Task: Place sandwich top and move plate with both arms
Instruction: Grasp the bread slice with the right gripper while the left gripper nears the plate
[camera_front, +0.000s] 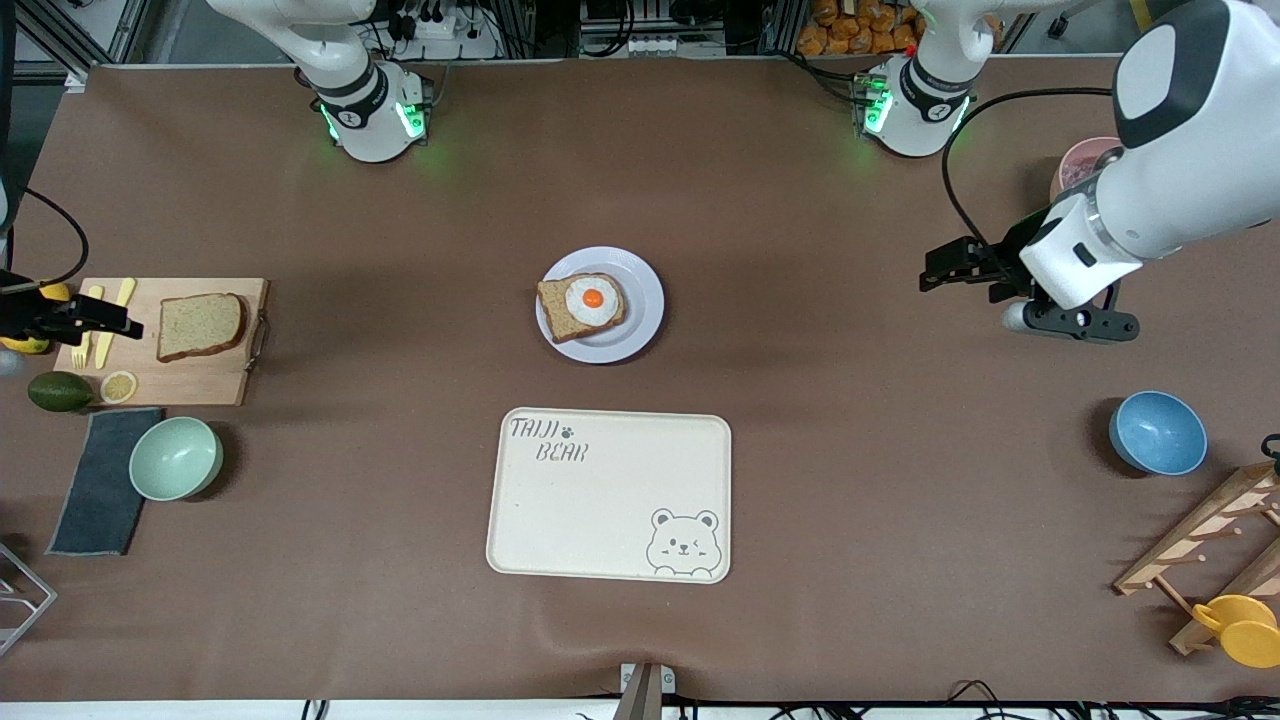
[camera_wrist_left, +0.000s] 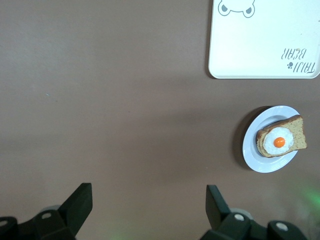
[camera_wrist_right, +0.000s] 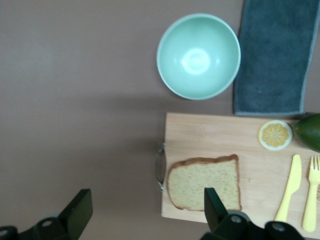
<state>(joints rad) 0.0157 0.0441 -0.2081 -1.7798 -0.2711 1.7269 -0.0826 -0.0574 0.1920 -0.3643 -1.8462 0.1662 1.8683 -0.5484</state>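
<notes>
The sandwich top (camera_front: 200, 325) is a plain brown slice lying on a wooden cutting board (camera_front: 190, 378) at the right arm's end of the table; it also shows in the right wrist view (camera_wrist_right: 205, 182). The round pale plate (camera_front: 642, 300) sits mid-table and bears a bread slice with a fried egg (camera_front: 585, 305); the left wrist view shows the plate (camera_wrist_left: 270, 164) too. My right gripper (camera_front: 120, 325) is open and empty over the board's outer end, beside the slice (camera_wrist_right: 147, 210). My left gripper (camera_front: 935, 272) is open and empty, high over bare table toward the left arm's end (camera_wrist_left: 150, 205).
A cream bear tray (camera_front: 610, 495) lies nearer the front camera than the plate. A green bowl (camera_front: 176, 458), grey cloth (camera_front: 100, 480), avocado (camera_front: 60, 391) and lemon slice (camera_front: 119, 386) are by the board. A blue bowl (camera_front: 1157, 432) and wooden rack (camera_front: 1210, 545) are at the left arm's end.
</notes>
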